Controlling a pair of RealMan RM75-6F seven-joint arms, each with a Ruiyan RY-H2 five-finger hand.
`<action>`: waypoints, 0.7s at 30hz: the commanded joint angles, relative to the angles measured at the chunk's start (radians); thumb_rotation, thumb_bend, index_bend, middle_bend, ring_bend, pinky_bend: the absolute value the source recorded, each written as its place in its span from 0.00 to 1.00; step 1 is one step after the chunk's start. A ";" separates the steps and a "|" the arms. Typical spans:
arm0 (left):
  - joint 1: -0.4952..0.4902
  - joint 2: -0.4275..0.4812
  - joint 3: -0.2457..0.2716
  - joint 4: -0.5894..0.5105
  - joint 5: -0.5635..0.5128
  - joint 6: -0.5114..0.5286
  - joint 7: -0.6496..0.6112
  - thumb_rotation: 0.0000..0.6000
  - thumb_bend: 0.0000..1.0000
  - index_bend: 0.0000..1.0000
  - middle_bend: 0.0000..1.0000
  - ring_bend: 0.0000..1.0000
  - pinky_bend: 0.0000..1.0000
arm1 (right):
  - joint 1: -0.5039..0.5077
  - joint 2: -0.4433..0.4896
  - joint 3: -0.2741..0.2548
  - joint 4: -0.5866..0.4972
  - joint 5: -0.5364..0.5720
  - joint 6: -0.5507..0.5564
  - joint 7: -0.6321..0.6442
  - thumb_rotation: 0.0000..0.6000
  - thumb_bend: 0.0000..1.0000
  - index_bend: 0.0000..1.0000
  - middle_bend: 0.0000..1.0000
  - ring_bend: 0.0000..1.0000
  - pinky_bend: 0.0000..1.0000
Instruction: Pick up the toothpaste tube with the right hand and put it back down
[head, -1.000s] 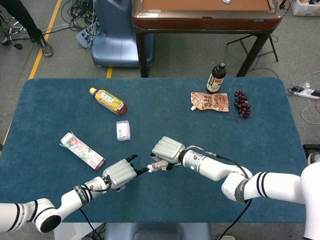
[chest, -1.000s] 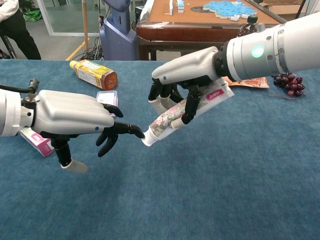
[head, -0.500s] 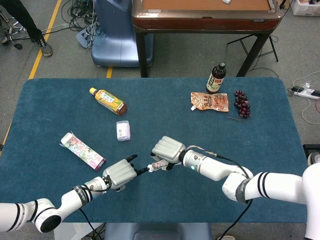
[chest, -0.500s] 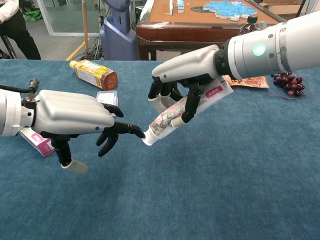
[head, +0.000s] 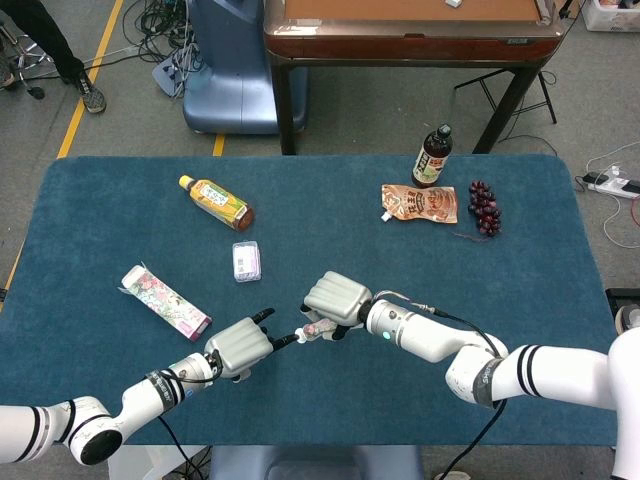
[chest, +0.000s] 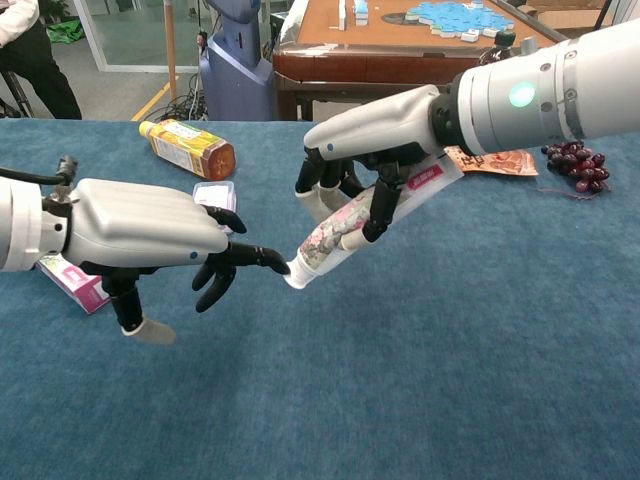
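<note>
Right hand (chest: 365, 150): centre of table, fingers wrapped around toothpaste tube (chest: 365, 215), grasping it. Tube tilted, cap end down-left, crimped end up-right; cap end is held well above the cloth, not touching. In head view the hand (head: 337, 299) covers most of the tube; only a bit shows under it (head: 318, 329).

Left hand (chest: 140, 235): near-left of the tube, holds nothing, fingers apart and partly curled, one fingertip close to tube's cap end; contact w/ cap can't tell. Head view (head: 240, 347): low over the cloth, just left of right hand.

Table (head: 120, 210): dark blue cloth top.

Other items:
- Floral box (head: 165, 299), flat, left side, near left forearm.
- Small clear case (head: 246, 261), mid-left, far of the hands.
- Yellow drink bottle (head: 215, 201), lying on its side, far-left.
- Orange pouch (head: 420, 203), flat, far-right.
- Dark bottle (head: 432, 157), upright, just beyond pouch at far edge.
- Grape bunch (head: 484, 208), just right of pouch.
- Brown table (head: 410, 40) beyond the far edge, off the cloth.
</note>
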 joint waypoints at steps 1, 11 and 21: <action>0.000 0.001 0.000 0.000 -0.001 0.001 -0.001 1.00 0.22 0.06 0.48 0.41 0.01 | -0.001 0.001 0.000 0.000 0.000 0.000 0.000 1.00 0.85 0.80 0.73 0.65 0.42; -0.004 0.000 0.002 0.004 -0.006 -0.002 0.000 1.00 0.22 0.06 0.48 0.40 0.01 | -0.007 0.005 0.006 -0.001 -0.005 0.007 0.009 1.00 0.85 0.80 0.73 0.65 0.42; -0.005 0.000 0.001 0.003 -0.006 0.001 -0.002 1.00 0.22 0.06 0.48 0.40 0.01 | -0.014 0.009 0.010 -0.006 -0.014 0.014 0.019 1.00 0.85 0.80 0.73 0.65 0.42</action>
